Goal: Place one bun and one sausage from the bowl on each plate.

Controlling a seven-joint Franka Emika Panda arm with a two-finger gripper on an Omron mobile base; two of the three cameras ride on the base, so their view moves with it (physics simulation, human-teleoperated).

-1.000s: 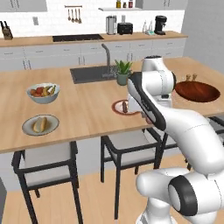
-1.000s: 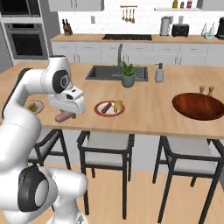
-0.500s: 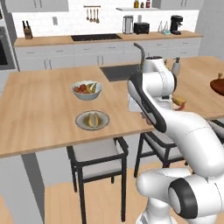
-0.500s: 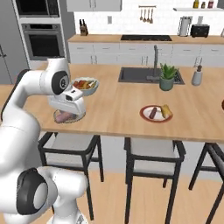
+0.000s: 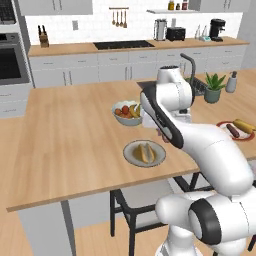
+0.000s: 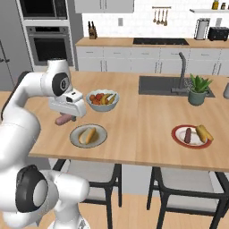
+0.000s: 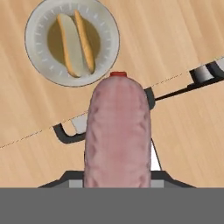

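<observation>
The base has driven left; the tool (image 6: pixel 65 119), closed on the sausage (image 6: pixel 63 120), hangs beside the bun plate (image 6: pixel 88 135).

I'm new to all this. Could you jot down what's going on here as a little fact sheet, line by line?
Setting: kitchen island counter
Gripper: shut on the sausage, held above the counter beside the grey plate
Grey plate: holds a split bun, no sausage yet
Red plate: holds a bun and a sausage
Fruit bowl: behind the grey plate, not part of the job
Likely next: lay the sausage on the grey plate
</observation>
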